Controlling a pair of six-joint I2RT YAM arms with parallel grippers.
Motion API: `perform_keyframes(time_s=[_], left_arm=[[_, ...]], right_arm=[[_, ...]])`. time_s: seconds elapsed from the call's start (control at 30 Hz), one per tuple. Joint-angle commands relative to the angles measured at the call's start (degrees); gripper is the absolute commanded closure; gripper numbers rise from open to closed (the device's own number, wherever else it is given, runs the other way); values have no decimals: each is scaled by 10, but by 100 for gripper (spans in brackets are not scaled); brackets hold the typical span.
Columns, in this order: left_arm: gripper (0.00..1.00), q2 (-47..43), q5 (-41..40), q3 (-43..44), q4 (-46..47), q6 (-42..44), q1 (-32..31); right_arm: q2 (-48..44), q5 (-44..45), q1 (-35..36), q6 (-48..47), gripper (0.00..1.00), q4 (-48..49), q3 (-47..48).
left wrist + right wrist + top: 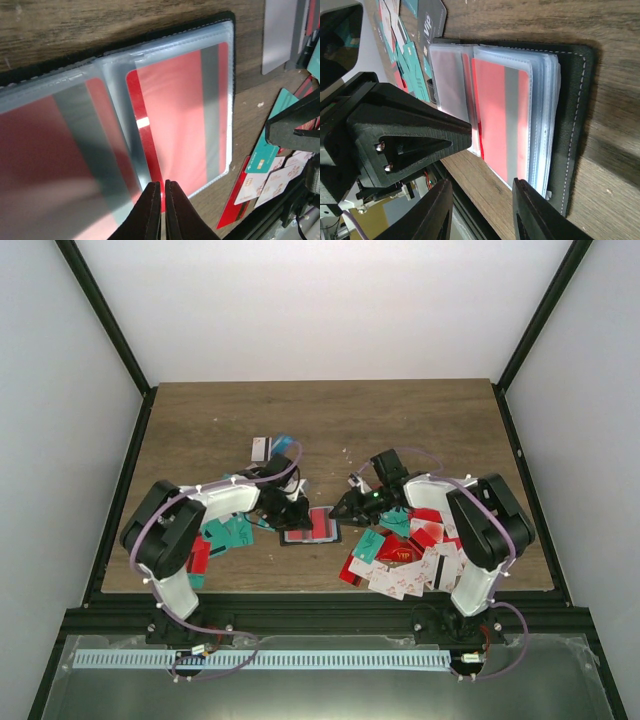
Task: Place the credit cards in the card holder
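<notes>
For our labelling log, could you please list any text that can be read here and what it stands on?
"VIP": sideways on the dark card lying by the card holder.
Teal cards: white print too small to read.
White cards: red marks too blurred to read.
No other text is legible.

Black card holder (576,125), red grey-striped cards (492,120)

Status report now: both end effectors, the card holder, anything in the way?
Left end effector shut, tips over the sleeves. Right end effector open beside card holder. Holder open, red cards sleeved. Loose credit cards both sides, none on it.
</notes>
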Motion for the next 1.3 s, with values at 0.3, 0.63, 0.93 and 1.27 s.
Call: perform_keyframes(time_s=[0.3, 0.63, 0.93, 1.27], left_arm=[[96, 48, -1, 18, -4, 39, -2], [96, 62, -8, 18, -9, 50, -2], [96, 60, -8, 17, -9, 50, -2], [96, 50, -14, 13, -9, 45, -2]], right_arm=[[47, -20, 13, 2, 65, 16, 3], [55, -19, 23, -4, 65, 9, 20], [59, -24, 36, -8, 65, 5, 34], [48, 34, 48, -38, 66, -66, 75]])
